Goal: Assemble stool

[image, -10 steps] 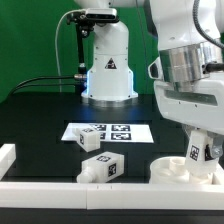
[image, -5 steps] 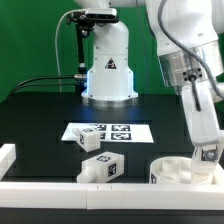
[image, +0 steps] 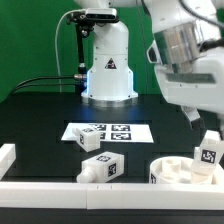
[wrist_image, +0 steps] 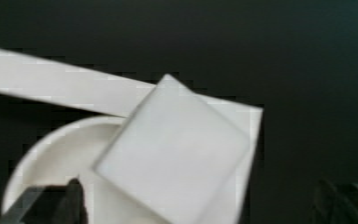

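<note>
The gripper (image: 205, 140) released 1 leg (image: 209, 153) above the round seat (image: 178, 172) at the exterior view's right; 2 more legs (image: 98, 154) lay beside the marker board (image: 108, 131).

The arm (image: 190, 55) is glossy white, built of fat rounded shells joined by darker grey rings, with one broad silver-grey cylinder band near the wrist. Its base (image: 108, 62) stands at the far edge of the desk: a white, bell-shaped column carrying a black triangle mark with a white figure inside, and a ring of blue light glowing at its foot. A black bracket sits on top of the column, and a thin light grey cable (image: 45, 82) trails off from it. In the wrist view only two dark, blurred fingertips (wrist_image: 41, 203) show, probably black pads.
</note>
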Tool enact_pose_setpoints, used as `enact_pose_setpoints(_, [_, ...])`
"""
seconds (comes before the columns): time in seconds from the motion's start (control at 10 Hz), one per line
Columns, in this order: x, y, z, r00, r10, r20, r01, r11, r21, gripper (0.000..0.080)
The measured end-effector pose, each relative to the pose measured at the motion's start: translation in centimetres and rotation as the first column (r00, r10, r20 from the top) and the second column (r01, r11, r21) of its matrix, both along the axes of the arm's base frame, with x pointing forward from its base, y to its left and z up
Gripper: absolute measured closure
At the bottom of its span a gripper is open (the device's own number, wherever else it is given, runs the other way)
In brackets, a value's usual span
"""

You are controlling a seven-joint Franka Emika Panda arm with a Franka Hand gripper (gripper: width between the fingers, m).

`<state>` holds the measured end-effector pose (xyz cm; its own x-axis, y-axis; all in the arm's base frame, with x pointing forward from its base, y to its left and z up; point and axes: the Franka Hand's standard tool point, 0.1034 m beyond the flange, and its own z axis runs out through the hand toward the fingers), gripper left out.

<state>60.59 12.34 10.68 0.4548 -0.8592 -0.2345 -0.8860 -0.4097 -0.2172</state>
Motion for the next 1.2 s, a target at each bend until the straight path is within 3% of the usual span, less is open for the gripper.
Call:
enact_pose_setpoints(0.3, [-0.15, 0.08, -0.24, 0.972, 0.226, 0.063, -0.224, 0.974, -0.037, 0.0150])
enact_pose_setpoints(0.4, [-0.56, 0.75, -0.38, 0.915, 0.395, 0.080, -0.388, 0.917, -0.097, 0.0150])
enact_pose_setpoints(0.6, [-0.37, 0.57, -0.07, 0.668, 0.736, 0.110, -0.710, 0.675, -0.201, 0.0150])
enact_pose_setpoints(0.8, [-0.56, 0.87, -0.10, 0.598, 0.793, 0.113, -0.760, 0.606, -0.233, 0.0150])
enact_pose_setpoints(1.2, [-0.52, 0.52, -0.29, 0.350, 0.929, 0.123, -0.882, 0.371, -0.290, 0.0150])
